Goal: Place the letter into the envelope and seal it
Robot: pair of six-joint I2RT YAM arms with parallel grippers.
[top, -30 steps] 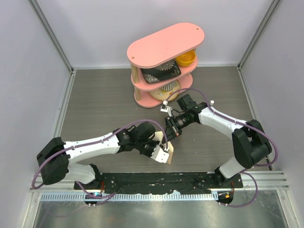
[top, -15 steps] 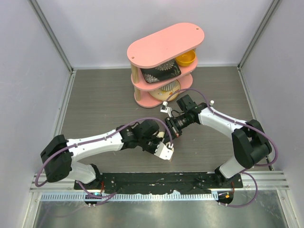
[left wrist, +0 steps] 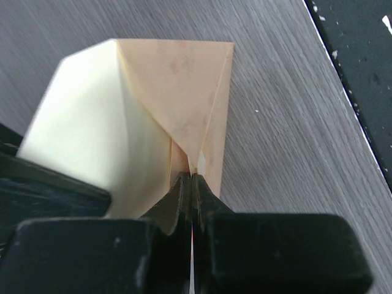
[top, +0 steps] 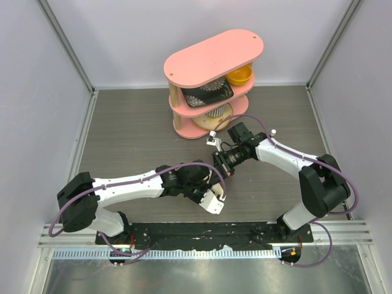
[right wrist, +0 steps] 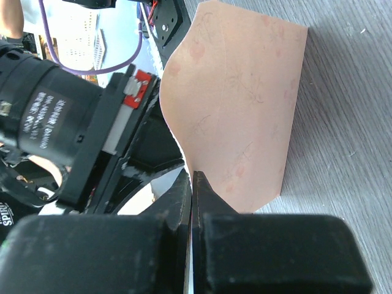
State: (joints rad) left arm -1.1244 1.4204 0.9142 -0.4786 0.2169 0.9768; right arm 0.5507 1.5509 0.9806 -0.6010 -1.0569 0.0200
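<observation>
Cream letter [left wrist: 92, 135]: thin, light and limp by the look, bowing outward just beside the peach envelope [right wrist: 239, 104], grey table [left wrist: 294, 92] behind both. Probably creases easily and slips between smooth pads; best pinched at an edge, never mid-sheet. Left gripper [left wrist: 187, 184] clamped shut on its near edge, seemingly where it meets the envelope. Right gripper [right wrist: 191, 184] closed on the envelope's edge.

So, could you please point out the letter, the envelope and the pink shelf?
letter [left wrist: 92, 135], left wrist view, its cream face.
envelope [right wrist: 245, 104], right wrist view, middle of its patterned face.
pink shelf [top: 214, 58], top external view, its top board.
</observation>
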